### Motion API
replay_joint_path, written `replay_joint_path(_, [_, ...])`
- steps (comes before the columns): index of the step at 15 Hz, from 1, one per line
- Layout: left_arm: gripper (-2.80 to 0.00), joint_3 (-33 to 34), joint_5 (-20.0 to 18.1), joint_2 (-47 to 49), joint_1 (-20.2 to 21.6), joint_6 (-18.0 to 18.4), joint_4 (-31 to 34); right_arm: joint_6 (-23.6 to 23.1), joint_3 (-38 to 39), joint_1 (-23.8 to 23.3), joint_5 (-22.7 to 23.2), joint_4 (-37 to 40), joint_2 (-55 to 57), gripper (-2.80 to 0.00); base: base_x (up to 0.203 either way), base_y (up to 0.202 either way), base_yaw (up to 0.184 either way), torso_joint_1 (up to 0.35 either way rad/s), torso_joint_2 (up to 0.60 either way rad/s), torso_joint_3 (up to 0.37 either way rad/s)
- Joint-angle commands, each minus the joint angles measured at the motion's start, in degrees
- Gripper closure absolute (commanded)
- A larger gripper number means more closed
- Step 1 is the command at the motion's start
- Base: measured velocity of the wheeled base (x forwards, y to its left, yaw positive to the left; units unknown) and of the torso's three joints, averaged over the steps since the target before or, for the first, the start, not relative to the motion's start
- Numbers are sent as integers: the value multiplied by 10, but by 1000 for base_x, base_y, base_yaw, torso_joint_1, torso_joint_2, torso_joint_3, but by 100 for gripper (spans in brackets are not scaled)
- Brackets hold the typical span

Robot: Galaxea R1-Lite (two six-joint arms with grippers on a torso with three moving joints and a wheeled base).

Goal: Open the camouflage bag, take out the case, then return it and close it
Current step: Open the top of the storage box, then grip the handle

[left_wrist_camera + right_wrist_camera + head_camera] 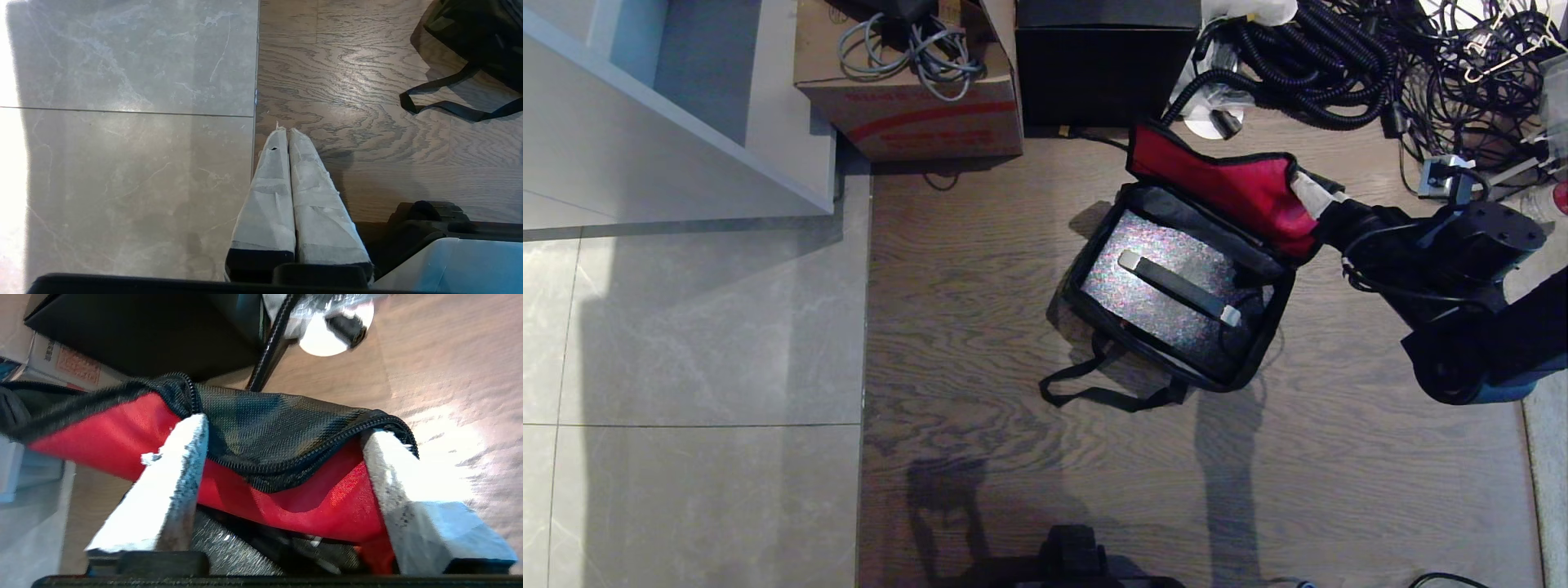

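Right tool (282, 457) stands spread wide around the edge of the flap (1225, 184) of the camouflage bag (1176, 278), at the right of centre in the head view. In the right wrist view the two taped fingers (179, 473) sit well apart, with the black zip edge and the red lining draped between them; nothing is pinched, so I read it as released. The flap stands up and back, red side showing. The bag is open on the wood floor (980, 327), and the case (1160, 282) lies flat inside it, speckled face up, handle (1176, 286) running diagonally across the top.

Risks, as I judge them: the flap is soft and unsupported, so it may sag or fall forward over the case and hide the handle before I reach in. One finger still lies under the zip edge, so pulling away carelessly could snag the fabric and drag the bag. The case fills the bag closely, so a tilted lift could catch on the rim.

Left tool (288, 134) is parked low at the seam between the grey tile and the wood, fingers pressed together, holding nothing.

Around: the bag's black strap (1094, 384) trails loose toward the lower left of the bag and could tangle. At the top of the frame are a cardboard box (907, 90), a plain black box (1107, 61) and a heap of cables and hoses (1380, 65) close behind the flap, leaving little room there.
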Motion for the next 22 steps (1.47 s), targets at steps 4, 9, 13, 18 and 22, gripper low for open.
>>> replay_joint_path(4, [0,0,0,0,0,0,0,-23,-11,-14,1,-5,28,-280,0,0,0,0,0,0])
replay_joint_path(9, [0,0,0,0,0,0,0,-28,-27,-26,2,-5,40,-280,0,0,0,0,0,0])
replay_joint_path(13, [0,0,0,0,0,0,0,-20,63,-25,37,2,-22,-280,0,0,0,0,0,0])
replay_joint_path(18, [0,0,0,0,0,0,0,-6,256,-16,121,98,-156,0,0,0,0,0,0,0])
replay_joint_path(22, [0,0,0,0,0,0,0,-10,396,-5,147,228,-338,0,0,0,0,0,0,0])
